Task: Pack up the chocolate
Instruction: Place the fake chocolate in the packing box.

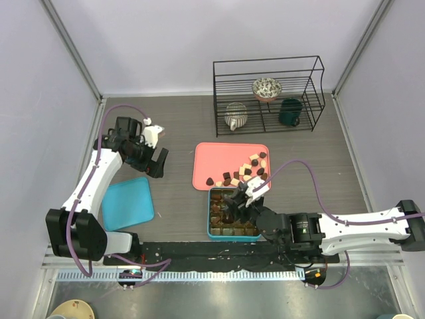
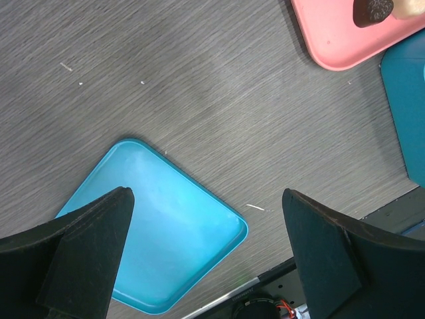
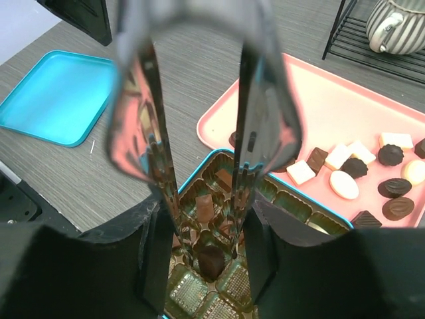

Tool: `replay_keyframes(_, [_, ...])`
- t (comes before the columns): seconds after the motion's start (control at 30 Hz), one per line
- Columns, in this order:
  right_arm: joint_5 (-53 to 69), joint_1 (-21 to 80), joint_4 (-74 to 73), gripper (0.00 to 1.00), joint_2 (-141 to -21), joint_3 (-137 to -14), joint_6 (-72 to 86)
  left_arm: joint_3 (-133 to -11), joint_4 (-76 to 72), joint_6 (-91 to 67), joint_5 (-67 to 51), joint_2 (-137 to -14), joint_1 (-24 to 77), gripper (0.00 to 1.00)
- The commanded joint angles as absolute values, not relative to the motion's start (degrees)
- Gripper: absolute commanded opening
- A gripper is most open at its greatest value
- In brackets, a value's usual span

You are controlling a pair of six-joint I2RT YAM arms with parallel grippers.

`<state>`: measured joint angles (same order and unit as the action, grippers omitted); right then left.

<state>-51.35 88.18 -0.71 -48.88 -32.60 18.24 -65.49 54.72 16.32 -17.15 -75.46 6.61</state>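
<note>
Tray (image 1: pixel 219 159): I see it mid-table, directly behind the box (image 1: pixel 214 232).
Chocolates (image 1: pixel 247 171): on the tray's near right part; some in the box.
Lid (image 1: pixel 128 203): left of the box.
Rack (image 1: pixel 268 93): behind the tray, holding a bowl (image 1: pixel 266 88), teapot (image 1: pixel 235 116) and mug (image 1: pixel 289 111).

A robot lab test cell is showing here: plain white panels (image 1: pixel 40 73) on metal framing are enclosing a grey worktop (image 1: pixel 179 126) with two arms bolted on.
</note>
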Motion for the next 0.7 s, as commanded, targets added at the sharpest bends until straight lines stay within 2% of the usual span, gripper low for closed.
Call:
replay_keyframes(0.0, [-53.7,88.5,2.8,0.47,-46.7,-32.9,19.2,-66.3,55.1,16.2,-18.6,-73.7,6.4,1.00])
replay_keyframes(0.17, [-57.5,88.5,4.1,0.40,-45.5,-33.8,16.4,-66.3,55.2,16.3,-18.9,-73.2,6.4,1.00])
replay_keyframes(0.37, [-62.7,86.7,12.2,0.39,-45.2,-34.1,4.9,-66.8,55.4,16.2,-19.2,-73.0,6.4,1.00])
replay_keyframes(0.47, [-58.6,80.4,14.7,0.37,-45.2,-34.0,2.4,-67.2,55.6,16.2,-19.4,-73.2,6.4,1.00])
replay_keyframes(0.67, [-43.4,60.4,21.6,0.36,-49.3,-33.7,2.0,-67.6,55.8,16.1,-19.4,-73.3,6.4,1.00])
